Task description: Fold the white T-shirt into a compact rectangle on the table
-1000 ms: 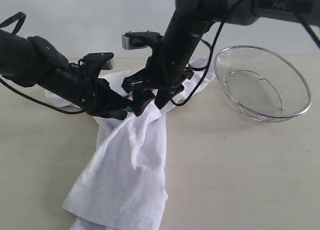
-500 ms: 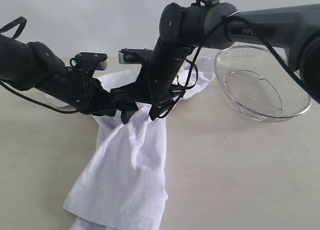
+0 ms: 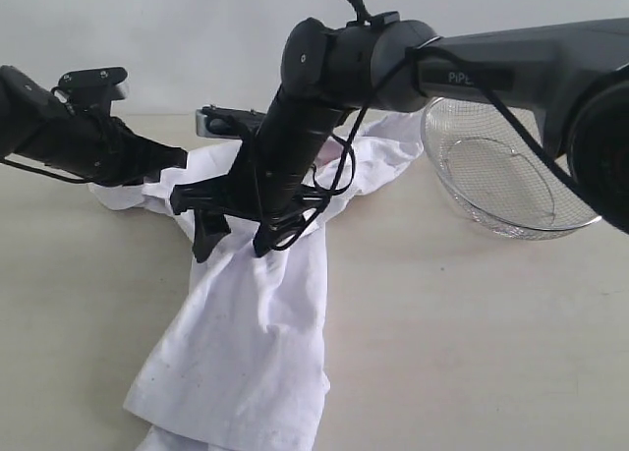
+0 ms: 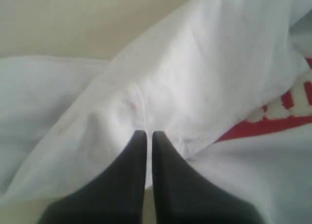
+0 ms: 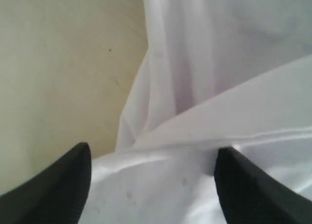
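The white T-shirt [image 3: 256, 343] lies bunched in a long wrinkled strip on the table [image 3: 472, 333], and a bit of its red print [image 4: 273, 126] shows in the left wrist view. My left gripper [image 3: 182, 158] is at the shirt's upper left edge. It is shut [image 4: 146, 132], and a crease in the cloth runs straight to its tips. My right gripper [image 3: 233, 243] reaches across the middle and hangs open just above the strip's narrow part. In the right wrist view its [image 5: 152, 150] two fingers stand wide apart over white cloth with nothing pinched.
A round wire-mesh basket [image 3: 511, 176] stands at the back right, holding nothing. The right arm [image 3: 393, 63] crosses above the shirt's upper part. Bare beige tabletop shows to the right of the shirt and at the near left [image 3: 69, 304].
My left gripper has drawn back to the left and up, away from the shirt's middle. The right arm has swung left, bringing its open fingers lower over the strip.
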Robot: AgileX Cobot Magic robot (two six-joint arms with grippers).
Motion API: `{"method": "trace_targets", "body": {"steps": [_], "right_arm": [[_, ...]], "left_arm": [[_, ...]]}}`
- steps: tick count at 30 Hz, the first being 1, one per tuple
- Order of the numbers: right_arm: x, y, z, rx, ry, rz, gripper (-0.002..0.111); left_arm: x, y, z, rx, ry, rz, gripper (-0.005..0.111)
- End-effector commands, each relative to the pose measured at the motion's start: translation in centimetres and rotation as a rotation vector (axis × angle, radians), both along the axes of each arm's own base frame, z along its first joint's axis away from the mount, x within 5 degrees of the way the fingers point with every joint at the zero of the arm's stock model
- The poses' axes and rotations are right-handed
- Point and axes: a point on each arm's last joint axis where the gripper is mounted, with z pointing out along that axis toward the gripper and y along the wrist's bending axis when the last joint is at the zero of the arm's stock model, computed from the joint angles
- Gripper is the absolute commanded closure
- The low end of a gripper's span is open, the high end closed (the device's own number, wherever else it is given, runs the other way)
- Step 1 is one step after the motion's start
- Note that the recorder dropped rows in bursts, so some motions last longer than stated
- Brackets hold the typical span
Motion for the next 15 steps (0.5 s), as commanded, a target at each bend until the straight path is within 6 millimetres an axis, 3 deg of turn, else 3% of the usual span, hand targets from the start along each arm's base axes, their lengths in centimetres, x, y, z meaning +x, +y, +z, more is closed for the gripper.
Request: {"method": "trace_targets", "body": {"steps": [1, 5, 7, 10, 15], "right_arm": [[0.2, 0.1, -0.2, 0.003, -0.012, -0.046, 0.044], [0.4, 0.0, -1.7, -0.027, 0.022, -0.086, 0.052], [0.6, 0.0, -2.4, -0.037, 0.022, -0.088, 0.071], [0.6, 0.0, -2.6, -0.047, 0.001, -0.039, 0.108], [-0.1, -0.4, -0.5, -0.073, -0.025, 0.055, 0.109]], "left_arm": [[0.8, -0.4, -1.1, -0.017, 0.027, -0.005, 0.102], [1.0, -0.5, -2.3, -0.022, 0.063, -0.015, 0.102], [1.0, -0.5, -2.7, -0.023, 0.073, -0.013, 0.102], [1.0, -0.6, -3.5, -0.023, 0.096, -0.017, 0.102], [0.9, -0.6, -4.4, -0.022, 0.117, -0.015, 0.102]]}}
